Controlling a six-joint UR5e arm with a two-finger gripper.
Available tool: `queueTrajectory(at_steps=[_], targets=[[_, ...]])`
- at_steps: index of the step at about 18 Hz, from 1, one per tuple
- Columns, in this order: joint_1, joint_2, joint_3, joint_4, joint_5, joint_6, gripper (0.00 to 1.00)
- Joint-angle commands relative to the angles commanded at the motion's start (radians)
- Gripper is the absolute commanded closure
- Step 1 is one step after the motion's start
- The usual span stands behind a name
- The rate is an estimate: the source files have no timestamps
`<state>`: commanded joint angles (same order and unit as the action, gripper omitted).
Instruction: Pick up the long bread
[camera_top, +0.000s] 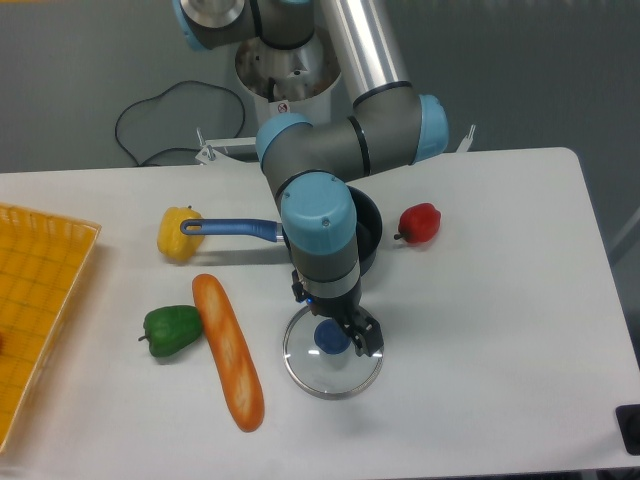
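Currently gripper (343, 335) over glass lid (332, 362), long bread (229, 350) untouched.
Fingers open above the lid's blue knob; bread lies near tabletop (500, 330) front edge, touching green pepper (172, 329).

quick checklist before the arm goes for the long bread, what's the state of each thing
1. Long, glossy orange-tan baguette-shaped bread in full view, nothing on top: ok.
2. End effector lined up over the bread: not ok, it sits over the round glass lid with the blue knob.
3. End effector empty: ok, it is open above the knob.
4. Room beside the bread: not ok, the green pepper touches its left side.
5. Path from lid to bread free: ok.
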<state>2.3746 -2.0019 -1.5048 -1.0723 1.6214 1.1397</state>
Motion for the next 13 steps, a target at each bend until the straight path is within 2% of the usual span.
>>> queueTrajectory(at_steps=[6, 8, 10, 13], targets=[[-0.002, 0.000, 0.000, 0.000, -0.006, -0.002, 0.00], [-0.005, 0.000, -0.018, 0.005, -0.005, -0.003, 0.00], [-0.017, 0.000, -0.049, 0.032, 0.008, -0.009, 0.00], [-0.015, 0.005, -0.049, 0.055, 0.003, -0.026, 0.00]])
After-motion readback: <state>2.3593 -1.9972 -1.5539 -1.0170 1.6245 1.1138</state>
